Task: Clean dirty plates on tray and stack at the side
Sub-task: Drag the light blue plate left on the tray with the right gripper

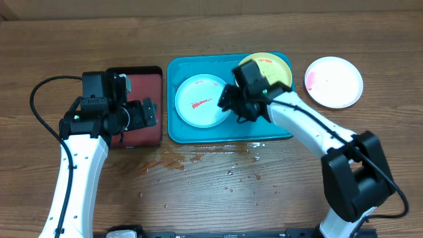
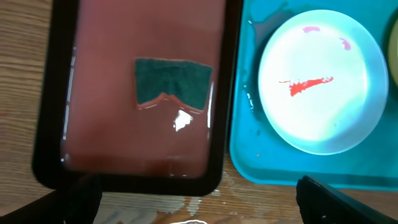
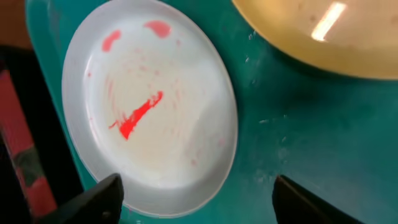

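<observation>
The sauce-smeared light blue plate (image 1: 200, 100) lies in the left half of the tray (image 1: 277, 132), just left of the open, empty right hand (image 1: 230, 104). The left hand (image 1: 149, 112), also open, hangs farther off.

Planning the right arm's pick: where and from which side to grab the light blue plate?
Take the light blue plate by its raised rim nearest the right gripper, from above: it lies flat in the tray, so only the rim gives a lip.
</observation>
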`<state>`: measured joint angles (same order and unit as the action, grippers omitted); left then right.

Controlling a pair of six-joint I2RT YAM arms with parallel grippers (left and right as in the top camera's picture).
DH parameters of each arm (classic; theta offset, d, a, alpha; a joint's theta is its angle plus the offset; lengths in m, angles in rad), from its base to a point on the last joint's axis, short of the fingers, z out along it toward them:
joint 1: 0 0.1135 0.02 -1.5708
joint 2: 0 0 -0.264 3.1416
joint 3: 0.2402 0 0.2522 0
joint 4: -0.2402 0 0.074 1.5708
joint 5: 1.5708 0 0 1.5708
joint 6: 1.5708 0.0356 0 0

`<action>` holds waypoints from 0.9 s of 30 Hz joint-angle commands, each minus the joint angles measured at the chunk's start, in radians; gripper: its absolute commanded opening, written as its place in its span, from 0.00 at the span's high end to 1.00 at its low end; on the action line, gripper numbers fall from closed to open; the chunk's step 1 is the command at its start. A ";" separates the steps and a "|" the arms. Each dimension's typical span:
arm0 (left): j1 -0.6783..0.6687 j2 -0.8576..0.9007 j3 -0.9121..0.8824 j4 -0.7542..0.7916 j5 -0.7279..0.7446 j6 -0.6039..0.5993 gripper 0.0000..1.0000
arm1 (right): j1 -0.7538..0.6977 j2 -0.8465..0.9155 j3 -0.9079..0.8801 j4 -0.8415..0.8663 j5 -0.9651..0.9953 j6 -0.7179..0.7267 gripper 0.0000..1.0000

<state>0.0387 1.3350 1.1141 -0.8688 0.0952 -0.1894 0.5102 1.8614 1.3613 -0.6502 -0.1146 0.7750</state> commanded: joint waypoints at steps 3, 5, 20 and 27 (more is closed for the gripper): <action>-0.007 -0.012 -0.004 0.011 -0.092 -0.016 0.00 | -0.013 -0.132 0.164 -0.133 0.013 -0.235 0.14; -0.007 -0.006 -0.029 0.040 -0.107 -0.016 0.00 | -0.019 -0.168 0.196 -0.179 0.013 -0.300 0.11; -0.006 0.218 -0.082 0.284 -0.095 0.073 0.00 | -0.035 -0.304 0.206 -0.363 0.018 -0.491 0.03; -0.007 0.333 -0.082 0.377 -0.095 0.074 0.05 | -0.035 -0.304 0.206 -0.366 0.017 -0.491 0.03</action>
<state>0.0387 1.6302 1.0382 -0.5144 0.0059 -0.1310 0.4786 1.5688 1.5513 -1.0157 -0.1040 0.2985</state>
